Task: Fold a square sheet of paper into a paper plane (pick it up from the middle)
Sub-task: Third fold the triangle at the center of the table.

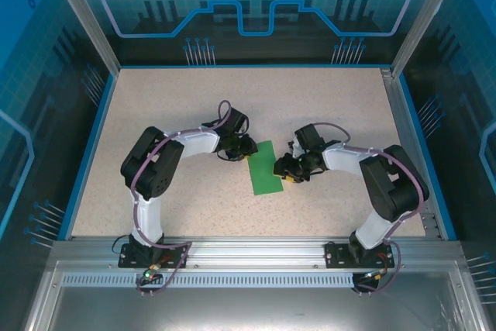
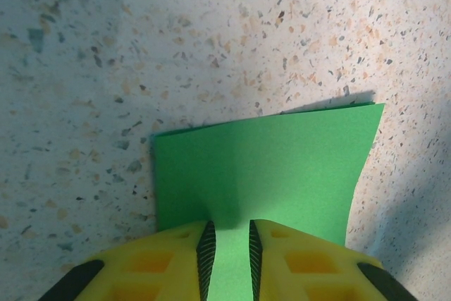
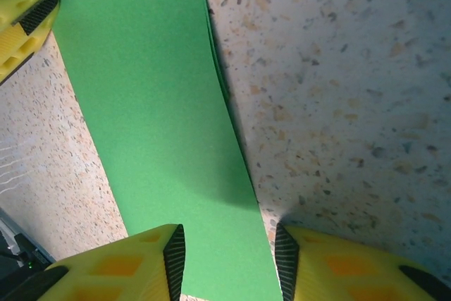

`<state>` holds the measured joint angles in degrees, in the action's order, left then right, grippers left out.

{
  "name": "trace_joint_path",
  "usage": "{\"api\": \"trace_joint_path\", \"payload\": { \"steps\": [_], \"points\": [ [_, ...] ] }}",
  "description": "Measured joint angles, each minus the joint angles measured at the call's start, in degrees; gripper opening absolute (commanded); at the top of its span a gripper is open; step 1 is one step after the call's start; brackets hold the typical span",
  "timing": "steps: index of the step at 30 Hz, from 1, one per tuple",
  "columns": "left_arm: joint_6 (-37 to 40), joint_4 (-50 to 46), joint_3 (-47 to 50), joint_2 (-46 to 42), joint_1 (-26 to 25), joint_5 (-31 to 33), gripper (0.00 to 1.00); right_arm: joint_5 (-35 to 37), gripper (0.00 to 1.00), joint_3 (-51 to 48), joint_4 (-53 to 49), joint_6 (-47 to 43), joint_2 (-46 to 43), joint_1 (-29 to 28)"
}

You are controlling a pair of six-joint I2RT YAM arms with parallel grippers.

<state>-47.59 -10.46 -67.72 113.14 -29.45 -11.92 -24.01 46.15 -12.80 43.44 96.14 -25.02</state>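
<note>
On the left, the left tool sits low over the far end of the green sheet. Its yellow fingers are parted only a sliver, with green showing in the slit between them. I'd say it is there to pin that end so the paper can't skid, though I cannot tell whether the pads actually press on it.

The sheet lies flat on the speckled surface between the two arms. It is doubled into a narrow strip rather than a square, and a layered edge shows along one long side in the right wrist view. That reads to me as the centre fold made, with the nose corners not yet turned in.

To the right, the right tool hangs over the strip further along. Its jaws are partly open around one long edge of the strip, with nothing pinched between them. My guess is it's placed to catch an edge for the next crease while its partner anchors.
</note>
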Motion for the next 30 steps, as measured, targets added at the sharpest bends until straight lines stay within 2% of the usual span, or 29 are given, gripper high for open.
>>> {"api": "trace_joint_path", "payload": {
  "steps": [9, 20, 30],
  "points": [
    [0.0, 0.9, 0.4, -0.1, 0.1, -0.4, 0.27, -2.2, 0.39, 0.4, 2.6, 0.2, 0.8, -0.4],
    [0.0, 1.8, 1.0, -0.3, 0.1, -0.4, 0.27, 2.5, 0.43, 6.2, -2.1, -3.1, 0.6, 0.7],
    [0.0, 2.6, 1.5, -0.4, 0.1, -0.6, 0.27, 1.9, 0.41, 8.3, -1.6, -3.7, 6.4, 1.3]
  ]
}}
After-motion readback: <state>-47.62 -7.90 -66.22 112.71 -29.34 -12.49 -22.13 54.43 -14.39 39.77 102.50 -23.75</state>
